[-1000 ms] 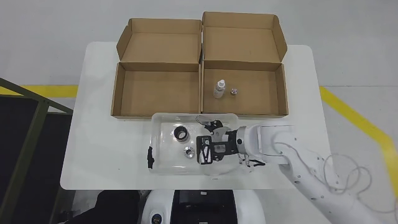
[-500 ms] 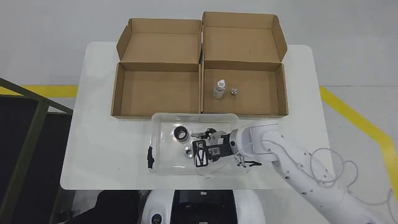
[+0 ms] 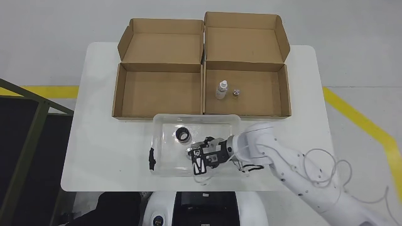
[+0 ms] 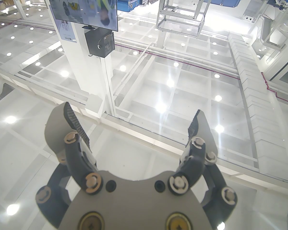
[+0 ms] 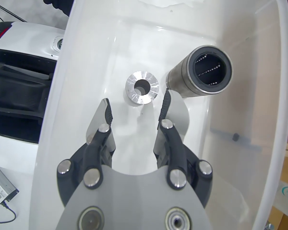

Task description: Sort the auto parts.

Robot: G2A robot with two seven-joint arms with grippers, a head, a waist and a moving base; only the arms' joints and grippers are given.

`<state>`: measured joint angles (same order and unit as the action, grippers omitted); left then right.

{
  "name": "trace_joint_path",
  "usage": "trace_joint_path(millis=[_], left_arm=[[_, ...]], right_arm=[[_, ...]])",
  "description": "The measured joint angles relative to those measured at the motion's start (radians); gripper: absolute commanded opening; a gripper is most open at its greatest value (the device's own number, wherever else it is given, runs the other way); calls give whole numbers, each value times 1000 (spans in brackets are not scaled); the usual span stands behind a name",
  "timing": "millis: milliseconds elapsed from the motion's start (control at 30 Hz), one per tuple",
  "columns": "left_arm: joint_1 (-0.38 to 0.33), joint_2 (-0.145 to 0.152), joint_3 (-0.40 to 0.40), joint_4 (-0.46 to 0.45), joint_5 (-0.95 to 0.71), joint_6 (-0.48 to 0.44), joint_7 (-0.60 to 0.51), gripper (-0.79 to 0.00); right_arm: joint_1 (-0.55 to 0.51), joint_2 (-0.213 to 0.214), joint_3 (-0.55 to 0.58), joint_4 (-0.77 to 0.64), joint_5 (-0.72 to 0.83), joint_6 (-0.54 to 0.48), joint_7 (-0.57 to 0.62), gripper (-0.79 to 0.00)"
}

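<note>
**Open gripper lines up on steel ring in parts bin**

The right gripper (image 5: 136, 105) hangs low inside the white bin (image 3: 157, 124) at the table's 6 o'clock edge. Its fingers are parted to about the ring's width and hold nothing. The ring (image 5: 142, 89) stands on end just ahead of the tips. A bearing (image 3: 183, 135) stands at 11 o'clock from the gripper, and one fingertip (image 5: 165, 100) almost touches it. At 12 o'clock sit two boxes; the right box (image 3: 276, 94) holds a bottle (image 3: 221, 88). The left gripper (image 4: 133, 118) points at the ceiling, spread wide and empty.

The likely risk is that this near finger nudges the bearing on the way in and tips it over. The smooth ring could also squirt out of an off-centre pinch.
</note>
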<state>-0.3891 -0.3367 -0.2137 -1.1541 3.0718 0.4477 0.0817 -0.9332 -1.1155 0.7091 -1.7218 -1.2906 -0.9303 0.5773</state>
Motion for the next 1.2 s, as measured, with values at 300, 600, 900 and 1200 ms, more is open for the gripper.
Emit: trace_joint_path(millis=[300, 600, 900, 1200], left_arm=[[0, 0, 0, 0, 0, 0, 0, 0], [0, 0, 0, 0, 0, 0, 0, 0], [0, 0, 0, 0, 0, 0, 0, 0], [0, 0, 0, 0, 0, 0, 0, 0]], right_arm=[[39, -25, -58, 38, -35, 18, -19, -431], [69, -48, -100, 69, -52, 34, -37, -462], [83, -61, -112, 91, -56, 41, -47, -659], [81, -61, -93, 69, -47, 31, -56, -785]])
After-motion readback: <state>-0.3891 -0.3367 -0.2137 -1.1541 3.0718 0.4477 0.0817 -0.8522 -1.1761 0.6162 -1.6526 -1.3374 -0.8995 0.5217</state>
